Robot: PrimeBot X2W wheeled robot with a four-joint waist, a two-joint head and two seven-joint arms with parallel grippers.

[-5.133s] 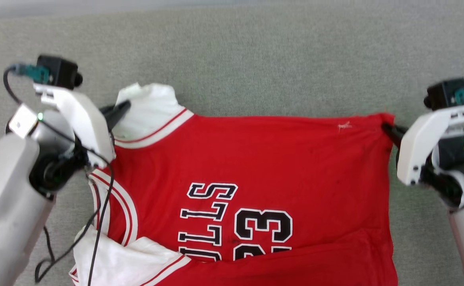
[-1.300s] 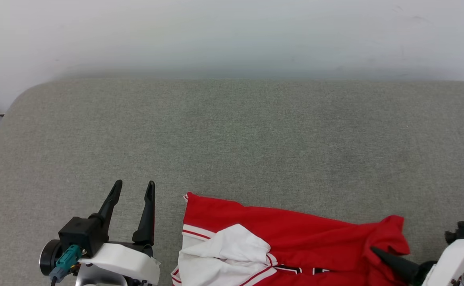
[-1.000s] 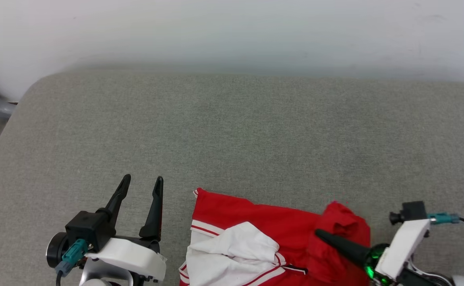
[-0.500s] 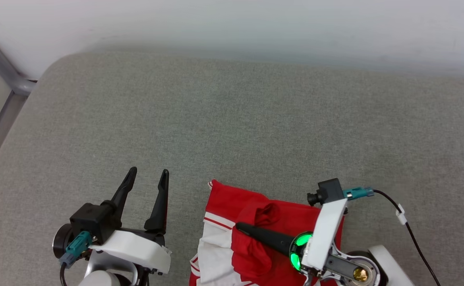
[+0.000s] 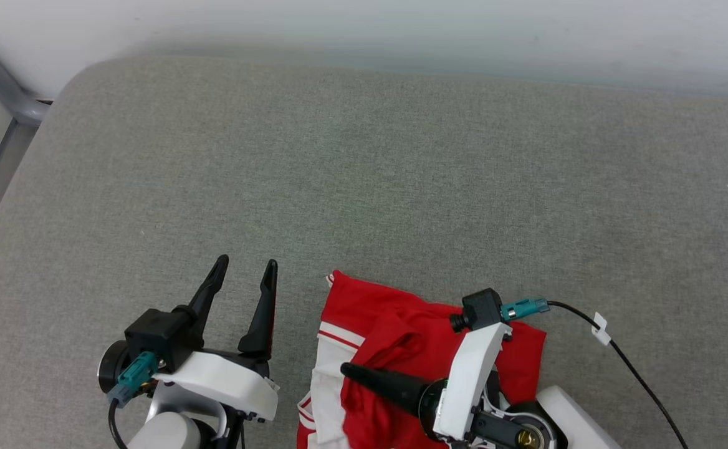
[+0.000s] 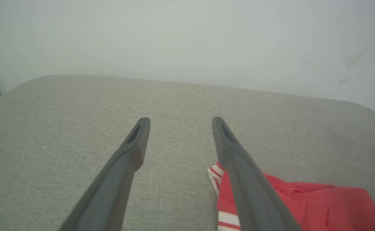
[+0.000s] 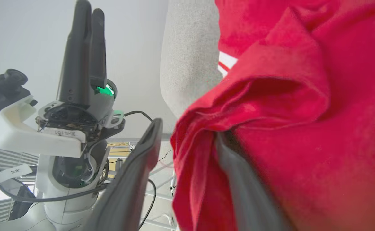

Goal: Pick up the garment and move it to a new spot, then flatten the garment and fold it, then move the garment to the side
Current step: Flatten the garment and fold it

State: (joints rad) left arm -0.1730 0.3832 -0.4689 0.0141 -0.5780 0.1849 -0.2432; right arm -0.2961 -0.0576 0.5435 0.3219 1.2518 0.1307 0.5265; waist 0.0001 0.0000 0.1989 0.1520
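Head view: the garment (image 5: pixel 401 324) lies bunched at the lower centre of the frame on the grey fabric-covered desk (image 5: pixel 364 174), with red folds heaped over a white striped edge. Its lower part is cut off by the frame bottom, and no lettering is visible. The right pincer (image 5: pixel 348 371) comes in from the lower right and lies across the heap, pointing toward frame left. In the right wrist view its jaws stand apart, with no clamp on the cloth. One finger is clear of the fabric with a gap, and the other is half buried under a red fold that drapes over it. The left pincer (image 5: pixel 245 265) sits at the lower left, jaws wide and empty, just beside the garment's striped edge; contact does not appear to be made. Judgement: the fold step is in hand, but the result is a loose heap rather than a flat stack. Risk 1: the draped fold may ride on the buried finger when the right arm withdraws, dragging the layer back and undoing the fold. Risk 2: the heap is lumpy, so a further fold or a slide to the side could let the layers slip apart. Risk 3: the black cable (image 5: pixel 626 362) trails over the desk at the lower right and might catch on the cloth. Risk 4: the left pincer's fingers are close enough that a sideways move could push the striped edge.
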